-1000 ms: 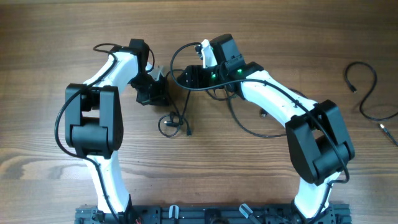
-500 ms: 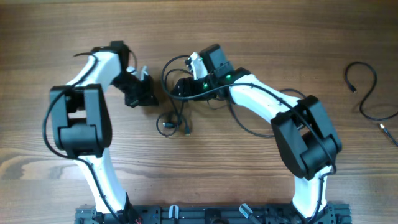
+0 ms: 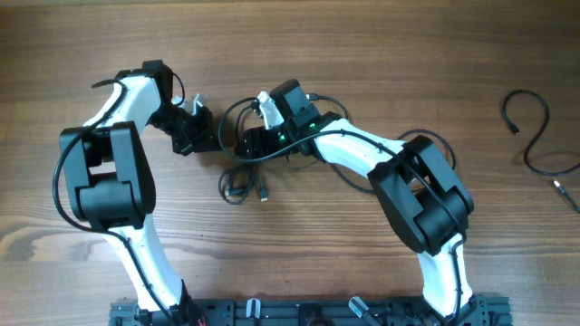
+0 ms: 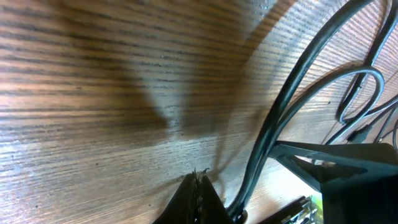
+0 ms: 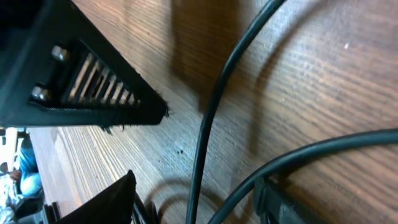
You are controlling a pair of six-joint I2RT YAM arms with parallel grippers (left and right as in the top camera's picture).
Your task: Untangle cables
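— Where do we see the cables?

— The cables [image 3: 237, 184] sit as a small dark tangle on the table [image 3: 362, 54], left of centre and just on the near side of both grippers. From the tangle a loop arcs up between the grippers on the far side. One stray cable [image 3: 547, 118] lies well apart at the right edge, curled loosely.

— And our left gripper?

— The left gripper [image 3: 195, 131] is just left of that loop. In the wrist view, the left gripper [image 4: 198, 190] has its tips pressed together into one wedge. A cable [image 4: 280, 118] sweeps down the wedge's right side and ends right against it. We cannot tell whether any cord is caught between the tips.

— The right one?

— The right gripper [image 3: 246, 145] hangs low over the far part of the tangle, near the left one. In its wrist view the right gripper [image 5: 149, 146] is spread, with cables in the gap. A thin cable [image 5: 208, 124] runs down between the fingertips. A second strand curves in from the right.

— Are the two touching?

— No, we see a gap of wood between them.
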